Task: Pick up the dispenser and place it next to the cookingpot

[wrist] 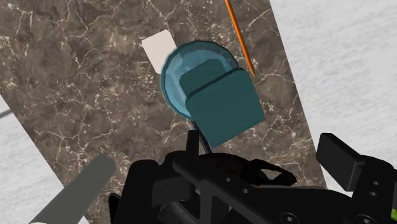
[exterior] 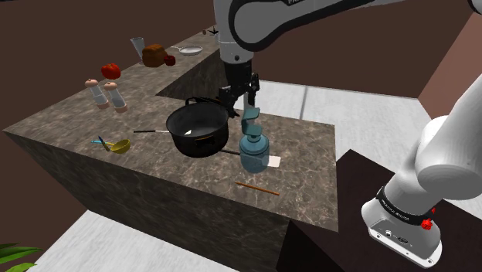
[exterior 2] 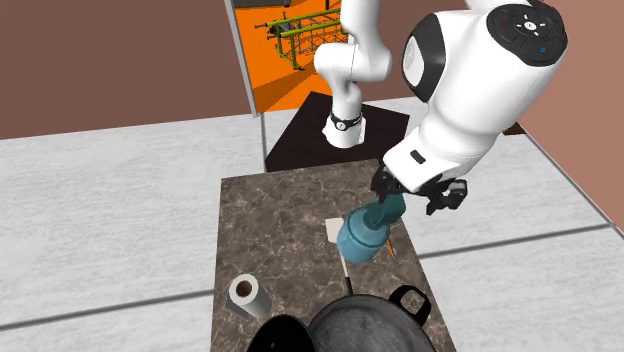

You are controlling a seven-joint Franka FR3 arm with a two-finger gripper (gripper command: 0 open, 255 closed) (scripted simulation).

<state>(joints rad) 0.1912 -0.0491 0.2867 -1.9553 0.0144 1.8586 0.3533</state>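
The teal soap dispenser [exterior: 254, 151] stands on the bench [exterior: 305, 181] just beside the black cooking pot [exterior: 198, 131]. The hand [exterior: 249, 99] is at its pump; its fingers are open and clear. Probably placed: lift straight clear.

The shoulder camera sits beside and a little behind the stand [exterior: 359, 174], raised, looking down and leftward across the marble tabletop [exterior: 305, 151] from middle distance. The second exterior camera hangs high over the tabletop's opposite end and faces back toward the stand, with the cooking pot [exterior 2: 372, 300] at its bottom edge. The wrist camera looks steeply down, close above the teal dispenser [wrist: 203, 79]. All three views share the dispenser and the marble around it; the two outer views also share the cooking pot.
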